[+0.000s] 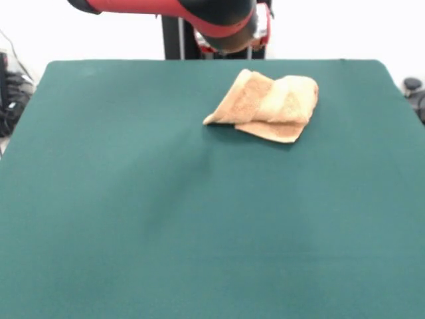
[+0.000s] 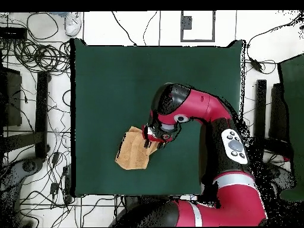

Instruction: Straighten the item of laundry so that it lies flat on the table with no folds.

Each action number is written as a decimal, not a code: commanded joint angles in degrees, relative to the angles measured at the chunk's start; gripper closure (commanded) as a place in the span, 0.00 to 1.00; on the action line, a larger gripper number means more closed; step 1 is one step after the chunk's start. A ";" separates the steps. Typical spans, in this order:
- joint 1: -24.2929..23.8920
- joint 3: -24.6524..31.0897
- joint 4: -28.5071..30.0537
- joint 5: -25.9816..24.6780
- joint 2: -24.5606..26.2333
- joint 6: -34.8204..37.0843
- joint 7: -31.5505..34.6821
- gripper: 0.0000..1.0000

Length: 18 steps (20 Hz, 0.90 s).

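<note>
Towel (image 1: 269, 106) lies crumpled and folded over itself on the green table (image 1: 166, 219), in the upper right of centre of the front view, near the far edge below the arm (image 1: 199, 14). Its layers overlap so that the woven bands and any tag cannot be made out; a lower flap pokes out at the bottom right of the heap. In that view the heap runs longer left to right than front to back, with a pointed corner toward the left and a rounded bulk toward the right.

From overhead the towel (image 2: 132, 153) sits in the lower left of the table (image 2: 113, 77), close to the bottom edge, its long axis tilted from lower left to upper right. Its upper right corner is covered by the arm's head, where the gripper (image 2: 155, 135) hangs. The fingers under the red and black housing are parted and not touching the cloth. In the front view the arm is cut off at the top edge.
</note>
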 commanded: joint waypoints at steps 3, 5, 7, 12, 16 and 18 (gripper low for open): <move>2.75 0.63 5.40 2.89 1.54 -5.94 12.36 0.00; 2.54 0.84 5.15 2.53 1.78 -8.05 11.49 0.00; 2.28 1.16 5.68 2.33 1.34 -10.26 10.37 0.00; -0.78 4.51 9.99 3.75 0.26 -21.13 4.60 0.00; -2.18 5.82 10.76 6.08 0.84 -20.50 4.09 0.00; -2.69 6.29 10.95 6.94 1.09 -19.94 3.78 1.00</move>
